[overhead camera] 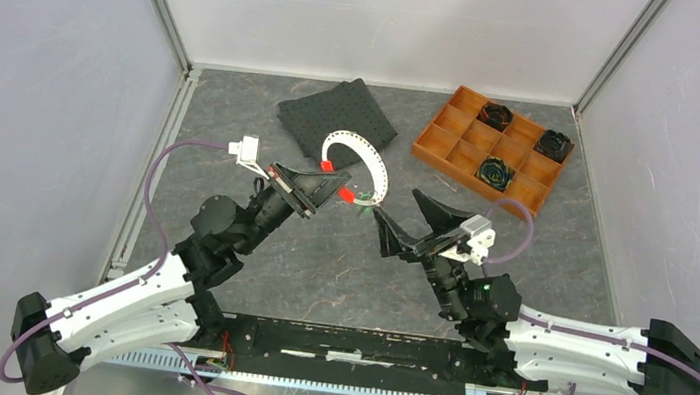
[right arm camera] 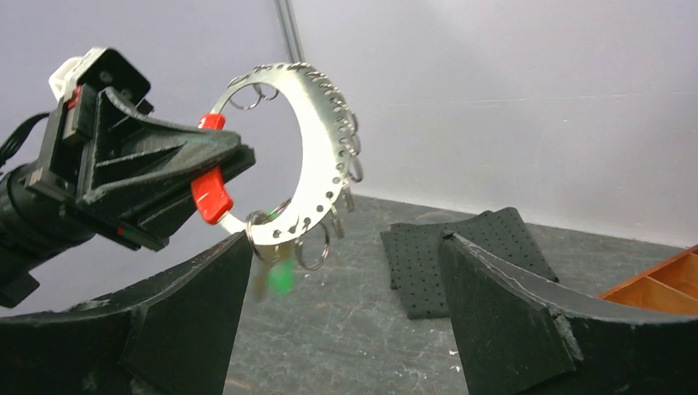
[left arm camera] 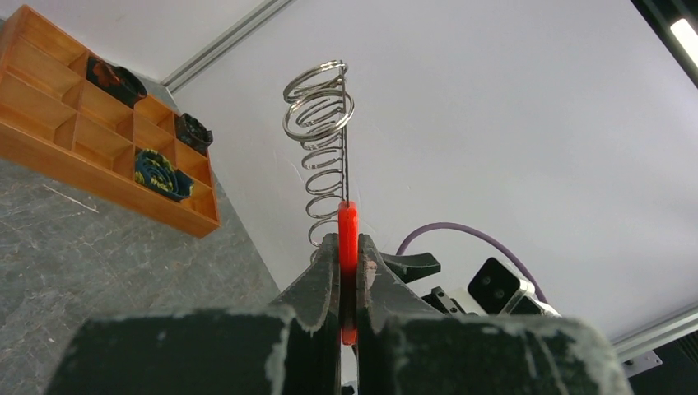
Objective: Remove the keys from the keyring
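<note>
Keyring (right arm camera: 323,140) hung upper-centre in the right wrist view. The left gripper (left arm camera: 347,247) clenched its red handle. The green key (right arm camera: 280,278) dangled below, blurred, beside the wide-open right gripper (right arm camera: 346,239).

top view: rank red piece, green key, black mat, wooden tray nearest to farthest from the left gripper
From the left gripper, top view:
1. red piece, clamped in its fingers
2. green key, hanging just to the right
3. black mat, behind
4. wooden tray, far back right
</note>
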Controlling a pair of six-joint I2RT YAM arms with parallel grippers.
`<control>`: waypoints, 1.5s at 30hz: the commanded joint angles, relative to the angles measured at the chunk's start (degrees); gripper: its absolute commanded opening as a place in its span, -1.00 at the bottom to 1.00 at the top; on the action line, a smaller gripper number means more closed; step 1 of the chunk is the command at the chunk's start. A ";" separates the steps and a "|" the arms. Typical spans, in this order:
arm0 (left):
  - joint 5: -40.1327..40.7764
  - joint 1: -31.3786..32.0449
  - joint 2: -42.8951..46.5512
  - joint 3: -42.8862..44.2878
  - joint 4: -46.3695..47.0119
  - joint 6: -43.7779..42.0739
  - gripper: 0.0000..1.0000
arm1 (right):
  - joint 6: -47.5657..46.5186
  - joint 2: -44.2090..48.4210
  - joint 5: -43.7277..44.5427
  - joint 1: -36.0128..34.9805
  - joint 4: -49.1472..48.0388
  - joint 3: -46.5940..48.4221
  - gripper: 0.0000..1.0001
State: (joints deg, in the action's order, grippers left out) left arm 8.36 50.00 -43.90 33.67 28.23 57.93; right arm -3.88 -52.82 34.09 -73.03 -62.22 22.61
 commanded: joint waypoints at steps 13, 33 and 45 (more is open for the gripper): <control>0.10 0.27 2.77 -0.09 2.35 -3.91 -0.96 | -0.87 6.51 4.19 -0.16 6.89 -1.38 0.78; -17.10 0.27 3.73 7.27 -7.89 -25.45 -0.96 | -19.88 16.24 -32.45 -0.18 42.92 10.96 0.01; -20.66 0.28 3.95 6.88 -6.31 -25.32 -0.96 | -20.38 14.24 -26.39 -0.16 46.52 13.24 -0.24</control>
State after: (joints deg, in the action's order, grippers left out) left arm -9.69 50.02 -40.71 38.65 19.20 35.44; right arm -23.42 -39.48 4.71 -73.03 -16.23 34.26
